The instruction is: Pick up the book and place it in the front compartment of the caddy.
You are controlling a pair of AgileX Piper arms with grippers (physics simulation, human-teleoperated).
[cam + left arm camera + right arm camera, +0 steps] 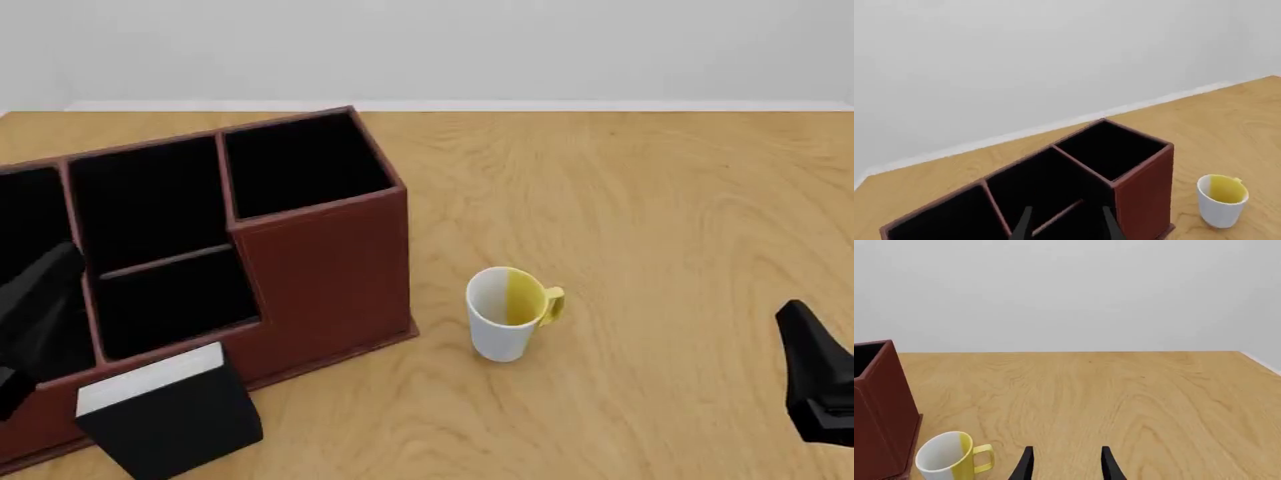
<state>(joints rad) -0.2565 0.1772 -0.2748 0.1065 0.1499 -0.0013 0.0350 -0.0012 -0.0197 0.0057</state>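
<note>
The book (171, 412) stands upright on the bench (641, 220) against the near wall of the caddy (327, 270), white page edge up, outside every slot. The left pincer (1066, 227) hangs by the caddy's left section, so the book sits just below and to the near side of that arm's dark body in the front view. Its fingers (1025, 222) are spread apart and hold nothing — between them shows the thin divider (1057, 217) of the middle section.

The right pincer (1066, 465) is well apart from the book, over bare bench near the mug (953, 459); it too is spread and holds nothing.

The front compartment (180, 300) shows only black lining, as do the other slots (the mug's inside is half yellow).
</note>
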